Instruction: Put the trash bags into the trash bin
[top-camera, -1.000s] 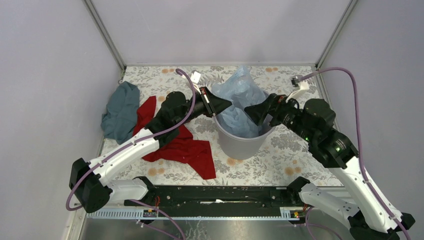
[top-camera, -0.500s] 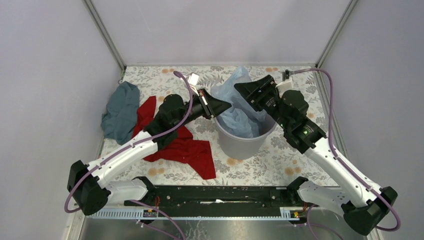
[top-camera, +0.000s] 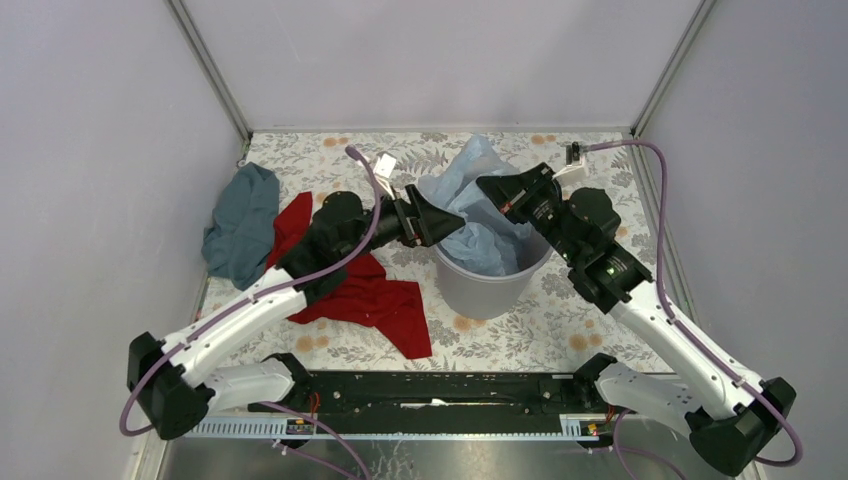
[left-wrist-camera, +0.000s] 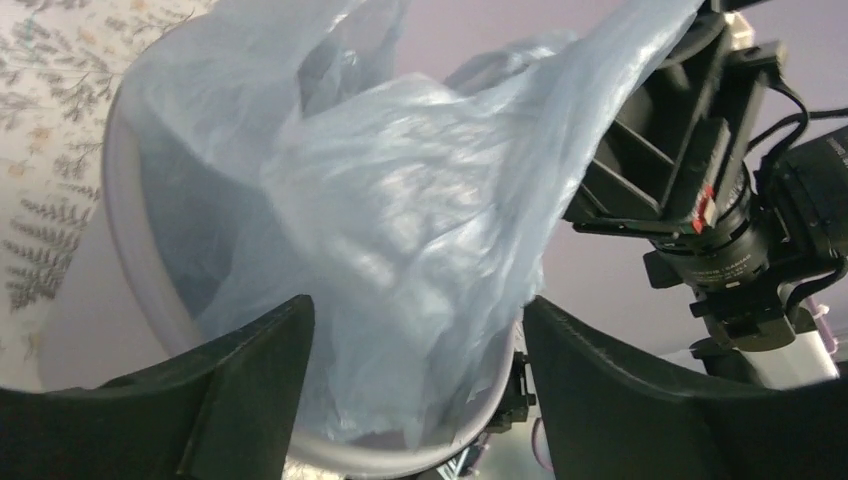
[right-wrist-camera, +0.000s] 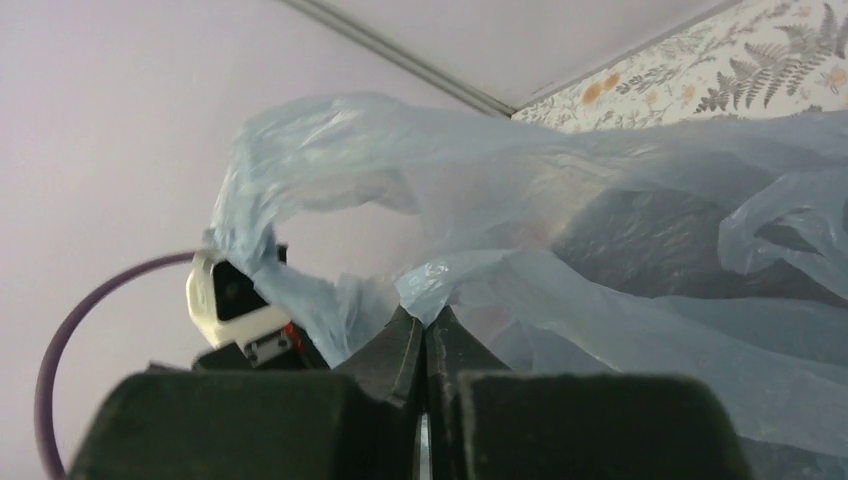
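The pale blue trash bag sits partly inside the grey trash bin, with its top bunched up above the rim. My left gripper is at the bin's left rim with its jaws open. In the left wrist view the film fills the gap between the wide-apart fingers, above the bin's rim. My right gripper hangs over the bin's far side, shut on a fold of the bag. In the right wrist view its tips pinch the film.
A red cloth lies left of the bin under my left arm. A teal-grey cloth lies beyond it by the left wall. Purple cables loop over both arms. Walls close in the floral table on three sides.
My left gripper has opened and let go of the bag at the bin's left rim. My right gripper swung over the bin and shut on the bag's upper fold.
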